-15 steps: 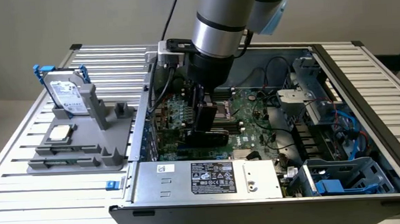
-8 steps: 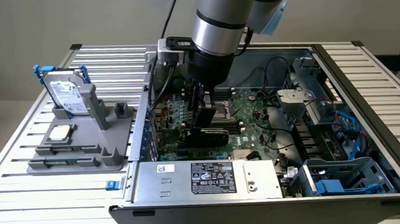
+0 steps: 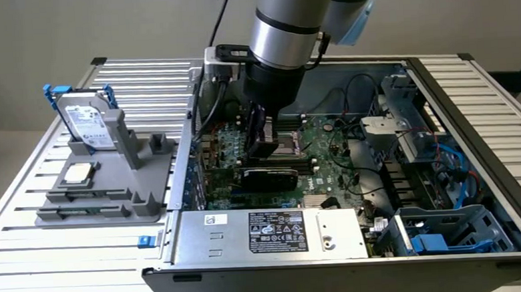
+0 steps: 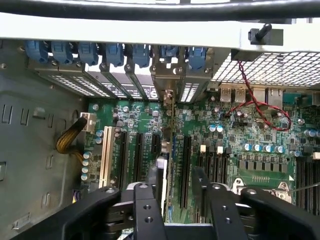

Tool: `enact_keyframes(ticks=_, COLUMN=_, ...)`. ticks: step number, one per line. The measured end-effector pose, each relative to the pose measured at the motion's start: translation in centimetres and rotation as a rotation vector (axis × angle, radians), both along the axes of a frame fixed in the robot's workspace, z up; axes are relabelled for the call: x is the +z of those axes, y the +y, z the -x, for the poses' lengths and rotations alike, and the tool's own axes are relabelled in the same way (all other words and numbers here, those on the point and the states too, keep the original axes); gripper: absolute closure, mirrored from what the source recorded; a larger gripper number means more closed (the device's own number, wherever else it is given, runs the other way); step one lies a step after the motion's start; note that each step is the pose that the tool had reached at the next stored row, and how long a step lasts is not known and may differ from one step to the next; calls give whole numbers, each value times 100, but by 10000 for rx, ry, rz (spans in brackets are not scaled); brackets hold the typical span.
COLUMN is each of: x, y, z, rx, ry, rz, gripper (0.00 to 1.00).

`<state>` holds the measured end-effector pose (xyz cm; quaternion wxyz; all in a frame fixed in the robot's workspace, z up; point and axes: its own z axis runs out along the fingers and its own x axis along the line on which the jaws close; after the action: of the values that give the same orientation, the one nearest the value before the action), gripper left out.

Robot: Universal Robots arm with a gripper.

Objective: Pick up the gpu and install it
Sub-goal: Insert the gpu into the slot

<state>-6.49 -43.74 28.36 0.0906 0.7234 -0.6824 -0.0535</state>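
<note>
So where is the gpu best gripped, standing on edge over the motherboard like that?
Grip it by its upper edge, coming straight down from above and pinching the two flat faces. The gpu stands upright on the motherboard, thin edge towards the wrist camera, with slots close on both sides. The open fingers straddle it.

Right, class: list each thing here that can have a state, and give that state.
computer case, side open, insides exposed
graphics card, upright on edge over the motherboard slots; whether fully seated, cannot tell
hard drive, standing upright in the grey holder
processor chip, lying flat on the grey holder
</note>
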Motion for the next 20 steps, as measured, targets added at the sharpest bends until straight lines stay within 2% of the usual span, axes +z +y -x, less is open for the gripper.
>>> enact_keyframes(ticks=1, x=-1, y=0, z=7, rx=0, ry=7, rz=-1, gripper=64)
enact_keyframes(ticks=3, x=-7, y=0, z=26, rx=1, ry=20, rz=0, gripper=76)
enact_keyframes(ticks=6, x=-27, y=0, z=81, rx=0, ry=37, rz=1, gripper=81)
enact_keyframes(ticks=7, x=-35, y=0, z=105, rx=0, ry=40, rz=2, gripper=88)
enact_keyframes(ticks=13, x=-96, y=0, z=269, rx=0, ry=77, rz=41, gripper=89)
enact_keyframes(ticks=20, x=-144, y=0, z=415, rx=0, ry=130, rz=147, gripper=89)
